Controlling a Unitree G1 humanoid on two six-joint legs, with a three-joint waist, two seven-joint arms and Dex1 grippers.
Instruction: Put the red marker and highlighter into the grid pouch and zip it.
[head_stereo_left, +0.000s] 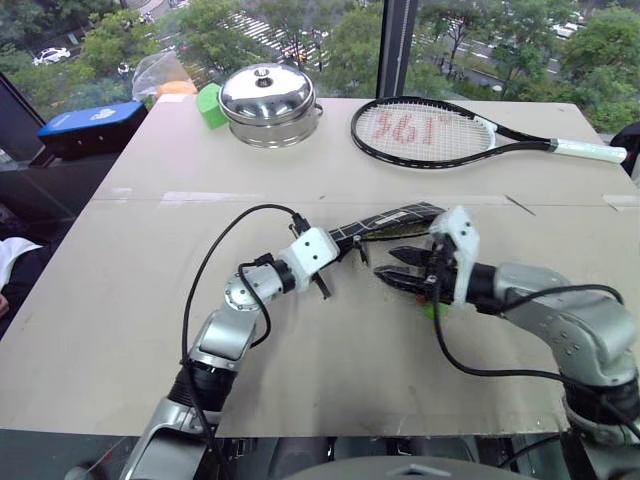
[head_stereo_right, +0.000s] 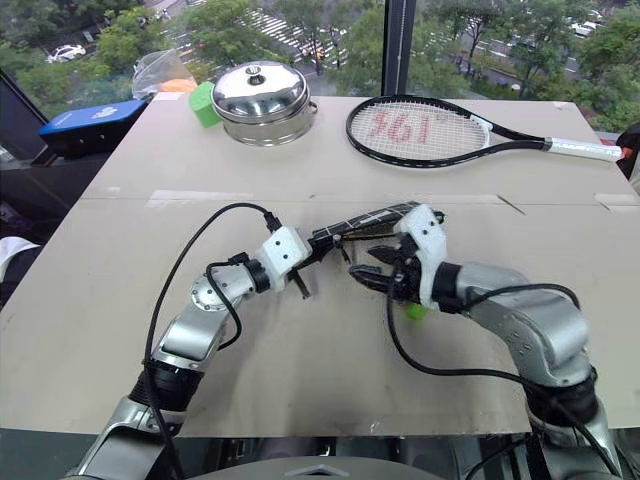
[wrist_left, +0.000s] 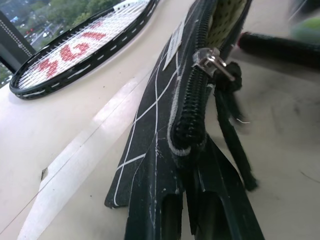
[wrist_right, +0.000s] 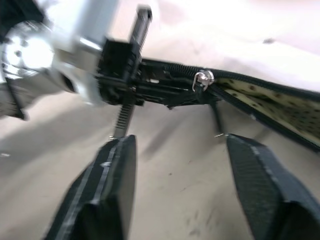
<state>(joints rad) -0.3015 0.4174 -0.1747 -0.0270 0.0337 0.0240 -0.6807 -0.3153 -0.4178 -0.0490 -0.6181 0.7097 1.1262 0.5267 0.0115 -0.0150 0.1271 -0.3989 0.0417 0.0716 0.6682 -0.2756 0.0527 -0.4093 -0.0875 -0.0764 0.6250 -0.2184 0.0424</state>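
Observation:
The grid pouch (head_stereo_left: 397, 219), black with white lines, is raised off the table by one end, with my left gripper (head_stereo_left: 346, 244) shut on that end (wrist_left: 165, 165). Its zipper stands partly open, showing a pale dotted lining (wrist_right: 280, 105), and the metal zipper pull (wrist_right: 202, 78) sits close to the held end. My right gripper (head_stereo_left: 396, 270) hovers just in front of the pouch, open, with nothing between its fingers (wrist_right: 112, 175). The lime-green highlighter (head_stereo_left: 435, 310) lies on the table under my right wrist, mostly covered. The red marker lies near it, partly in view.
At the back of the table stand a steel pot with its lid (head_stereo_left: 267, 103), a green block (head_stereo_left: 208, 105) beside it, and a tennis racket (head_stereo_left: 440, 132). A blue case (head_stereo_left: 95, 122) sits past the table's left edge.

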